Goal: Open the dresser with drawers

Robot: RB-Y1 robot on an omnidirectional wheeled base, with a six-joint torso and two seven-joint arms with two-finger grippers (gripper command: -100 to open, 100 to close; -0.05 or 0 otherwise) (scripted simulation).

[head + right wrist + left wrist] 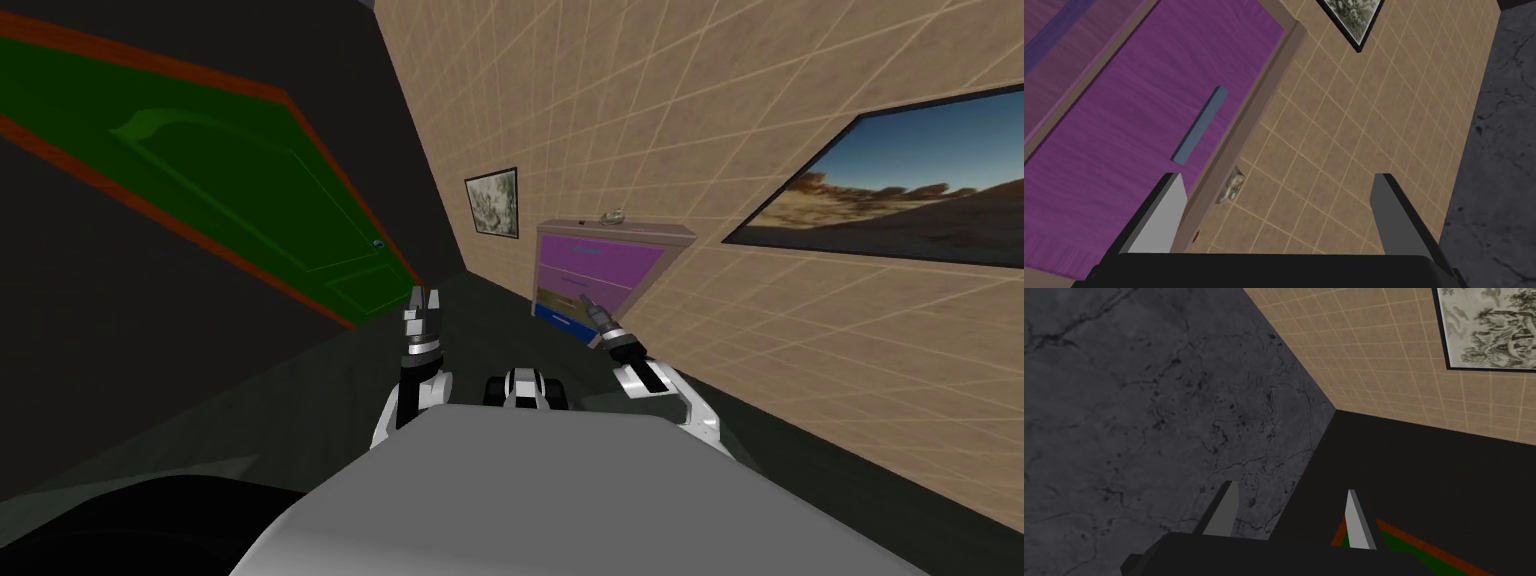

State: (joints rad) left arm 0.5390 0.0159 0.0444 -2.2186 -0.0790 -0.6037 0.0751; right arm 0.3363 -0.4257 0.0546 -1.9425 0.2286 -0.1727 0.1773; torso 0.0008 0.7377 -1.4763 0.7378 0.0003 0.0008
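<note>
Wide apart and empty stand the jaws of the right gripper [1276, 175], which points at a purple drawer [1124, 130] of the dresser [600, 262], near its blue handle [1200, 125] but not touching it. The dresser stands against the tiled wall [800, 340]. The left gripper [425, 300], jaws also spread, hangs well apart from it.

Nothing readable is showing: no words, numbers, brand marks or signs. The drawer fronts of the dresser [600, 262] are showing plain colour, without lettering. The framed print [492, 202] just beside the dresser is carrying only a mottled grey drawing.
</note>
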